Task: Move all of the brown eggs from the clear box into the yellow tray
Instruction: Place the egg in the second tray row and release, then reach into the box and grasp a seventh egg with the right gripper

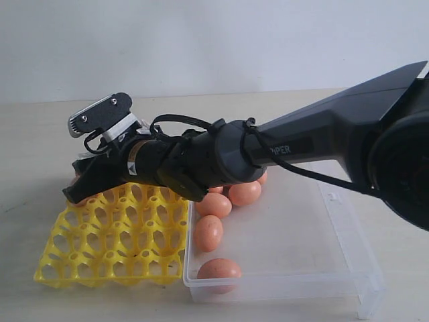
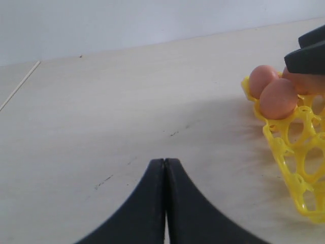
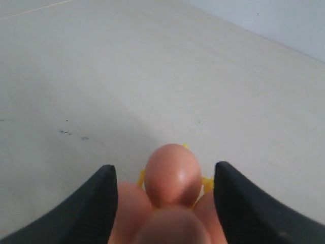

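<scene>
Now the right claw (image 3: 163,166) hangs released over a corner of the yellow tray (image 1: 100,248), straddling brown eggs (image 3: 172,175) seated there; others lie in the clear box (image 1: 301,235). Meanwhile the left claw (image 2: 165,162) is clenched, empty, above the counter (image 2: 127,101).

Light is soft, even and diffuse, bright and slightly washed-out. No hard shadows.

Exterior view: dim shade under the right arm (image 1: 322,141) falls on the yellow tray (image 1: 67,261). Pale sheen on the clear box (image 1: 288,280) rim.

Left wrist view: faint grey shadow on the table (image 2: 101,101) beside the tray.

Right wrist view: small highlight on one brown egg (image 3: 172,173). The nearest egg and the fingers (image 3: 91,203) of the right gripper (image 3: 165,166) are blurred, out of focus.
</scene>
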Robot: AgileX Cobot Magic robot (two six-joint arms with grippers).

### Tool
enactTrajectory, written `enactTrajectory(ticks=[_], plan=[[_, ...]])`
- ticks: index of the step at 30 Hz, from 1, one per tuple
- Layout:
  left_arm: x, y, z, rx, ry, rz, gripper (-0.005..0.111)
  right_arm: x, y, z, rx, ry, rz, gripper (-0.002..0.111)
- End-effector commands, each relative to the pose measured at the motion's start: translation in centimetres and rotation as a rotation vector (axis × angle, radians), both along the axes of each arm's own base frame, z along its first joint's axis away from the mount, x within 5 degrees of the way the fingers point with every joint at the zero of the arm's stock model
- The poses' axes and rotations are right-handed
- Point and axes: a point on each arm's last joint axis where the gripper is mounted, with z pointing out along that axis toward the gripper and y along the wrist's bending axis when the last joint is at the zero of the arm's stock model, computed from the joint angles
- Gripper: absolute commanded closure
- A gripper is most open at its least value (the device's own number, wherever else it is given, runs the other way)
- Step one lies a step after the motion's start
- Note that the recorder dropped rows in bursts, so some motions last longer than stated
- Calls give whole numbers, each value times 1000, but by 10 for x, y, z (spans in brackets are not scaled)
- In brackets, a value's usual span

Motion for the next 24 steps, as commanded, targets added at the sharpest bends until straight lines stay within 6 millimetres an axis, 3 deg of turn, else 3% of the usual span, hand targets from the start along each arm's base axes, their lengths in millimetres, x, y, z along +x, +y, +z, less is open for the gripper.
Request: enactTrajectory(ticks=[1, 3, 7, 10, 13, 18, 24], plan=[[0, 0, 2, -6, -19, -6, 107, 0, -1, 7, -25, 8, -9, 47], [0, 0, 2, -6, -19, -6, 107, -1, -4, 16, -46, 11, -17, 47], [0, 0, 2, -6, -19, -6, 107, -6, -17, 60, -116, 19, -54, 49], [0, 0, 2, -6, -19, -6, 107, -14, -37, 92, -235, 80, -114, 51], [0, 0, 2, -6, -19, -6, 107, -24, -66, 110, -419, 192, -199, 51], [0, 0, 2, -6, -19, -6, 107, -51, -112, 110, -647, 363, -274, 51], [0, 0, 2, -6, -19, -6, 107, -79, -130, 95, -563, 447, -248, 51]])
